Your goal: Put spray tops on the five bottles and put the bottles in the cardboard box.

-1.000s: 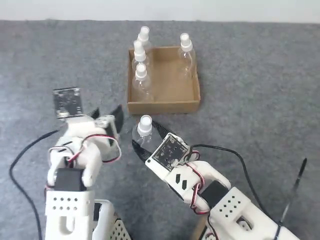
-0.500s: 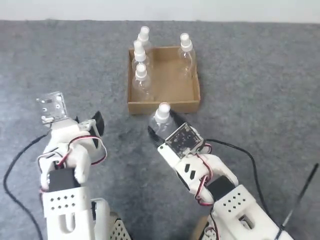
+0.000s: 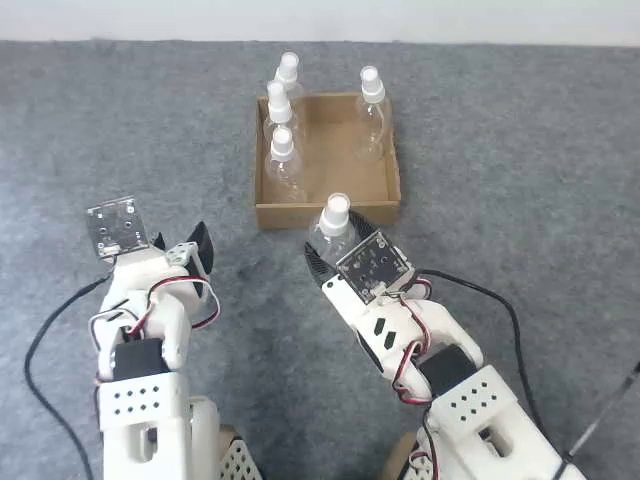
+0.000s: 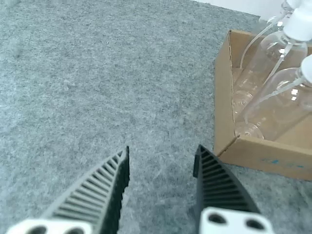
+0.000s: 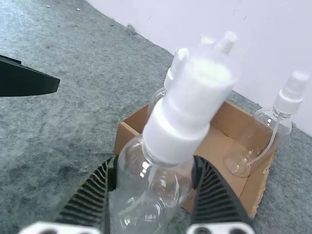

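The cardboard box (image 3: pixel 385 205) lies at the table's far middle. Three clear bottles with white spray tops (image 3: pixel 283 150) stand along its left side and one (image 3: pixel 371 98) at its right. My right gripper (image 3: pixel 337 245) is shut on a fifth capped bottle (image 3: pixel 335 222), held upright just in front of the box's front wall. In the right wrist view this bottle (image 5: pixel 163 161) sits between the fingers (image 5: pixel 214 195), with the box (image 5: pixel 222 139) behind it. My left gripper (image 3: pixel 185 250) rests open over the carpet left of the box, fingers (image 4: pixel 97 195) apart around nothing; the box (image 4: pixel 258 153) lies beyond it.
Grey carpet (image 3: pixel 520 130) covers the table around the box. The left arm's black finger (image 5: pixel 24 80) shows at the edge of the right wrist view. Cables (image 3: pixel 500 300) trail from both arms near the front.
My right gripper has carried the capped bottle forward and to the right, up to the box's front wall. The left arm has drawn back to the left, away from the bottle.
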